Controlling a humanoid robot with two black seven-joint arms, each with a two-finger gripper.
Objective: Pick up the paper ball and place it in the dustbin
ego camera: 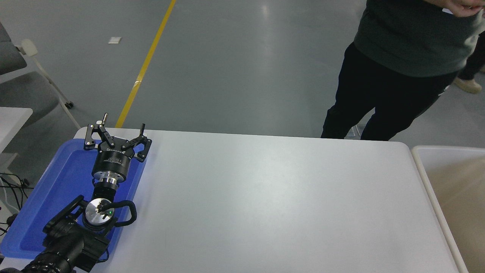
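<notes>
The dustbin (420, 167) stands at the table's right edge, with a white rounded rim and a beige inside; only its left part shows. The paper ball is out of view. My right gripper is out of view too. My left gripper (122, 127) is parked at the lower left over the blue tray (57, 189), open and empty.
The white table (273, 197) spans the middle of the view. A person in a dark green top and black trousers (379, 91) stands at the far right side. A grey chair (22, 79) stands at the far left, on a floor with a yellow line.
</notes>
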